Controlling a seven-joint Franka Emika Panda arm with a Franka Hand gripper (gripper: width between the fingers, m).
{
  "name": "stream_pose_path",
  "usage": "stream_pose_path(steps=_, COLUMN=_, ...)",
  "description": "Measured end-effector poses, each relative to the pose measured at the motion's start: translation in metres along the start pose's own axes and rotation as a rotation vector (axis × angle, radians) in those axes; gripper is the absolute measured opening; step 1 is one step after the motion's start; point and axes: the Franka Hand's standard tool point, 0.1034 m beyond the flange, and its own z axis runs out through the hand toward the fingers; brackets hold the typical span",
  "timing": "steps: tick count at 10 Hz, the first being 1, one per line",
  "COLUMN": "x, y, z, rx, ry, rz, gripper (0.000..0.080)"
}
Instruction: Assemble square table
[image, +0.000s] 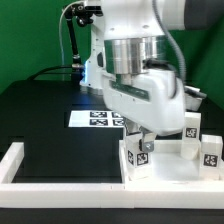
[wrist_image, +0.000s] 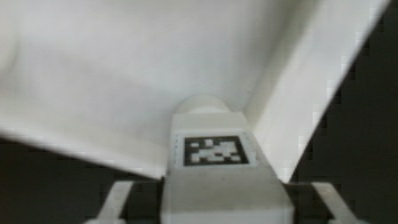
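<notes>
Plainly, the two-finger gripper (wrist_image: 214, 195) is clamped on a small white tagged leg block (wrist_image: 217, 150), whose long axis runs straight out from the jaws toward the white plastic square panel (wrist_image: 125, 80) lying just beyond its tip.

No words, brand names or numbers are showing legibly anywhere. The only signs are black-and-white square tag markers. In the exterior view, one is facing the camera on a leg block (image: 139, 157) standing on the square panel (image: 170, 170), another is showing on a leg block (image: 192, 126) behind it, and a third on a block (image: 211, 153) at the exterior view's right edge. A row of tags is lying on the marker board (image: 97, 119). In the wrist view, one tag is sitting on the leg block (wrist_image: 217, 150).
</notes>
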Motion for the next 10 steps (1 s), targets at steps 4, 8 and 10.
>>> stream_pose_path(steps=4, x=-0.004, y=0.007, z=0.001, rx=-0.045, ry=-0.035, rz=0.311, gripper=0.0291)
stream_pose_path(steps=8, x=-0.004, y=0.007, z=0.002, rx=-0.045, ry=-0.032, rz=0.075, gripper=0.0578)
stream_pose_path(steps=10, x=-0.017, y=0.006, z=0.004, rx=-0.06, ry=-0.022, rz=-0.27, gripper=0.0643)
